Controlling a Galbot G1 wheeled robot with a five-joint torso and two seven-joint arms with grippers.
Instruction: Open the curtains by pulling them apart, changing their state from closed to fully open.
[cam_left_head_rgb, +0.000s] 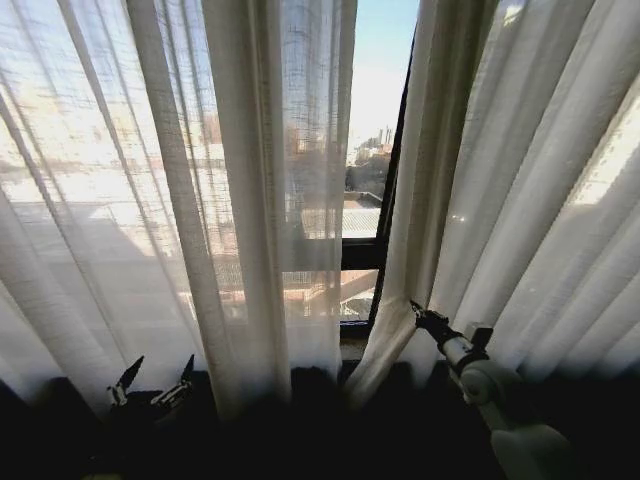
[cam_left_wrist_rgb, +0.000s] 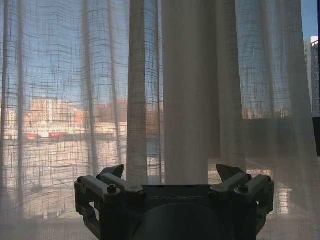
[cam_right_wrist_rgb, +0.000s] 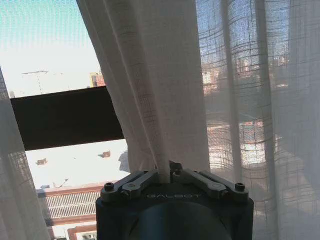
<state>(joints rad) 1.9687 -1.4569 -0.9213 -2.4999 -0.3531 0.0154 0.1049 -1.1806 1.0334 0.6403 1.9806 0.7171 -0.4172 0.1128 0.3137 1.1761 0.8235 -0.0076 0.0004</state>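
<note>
Two grippers are low down by the curtains. Left gripper (cam_left_head_rgb: 155, 383) sits with its fingers spread wide, holding nothing, just in front of the left curtain (cam_left_head_rgb: 150, 200). Right gripper (cam_left_head_rgb: 418, 312) is pinched tight on the inner edge of the right curtain (cam_left_head_rgb: 520, 180). Beyond them, a narrow gap between the panels shows the dark window frame (cam_left_head_rgb: 362, 253) and rooftops.

High-rise room, sheer curtains (cam_left_head_rgb: 250, 200), dark window frame (cam_left_head_rgb: 362, 252), city rooftops beyond
</note>
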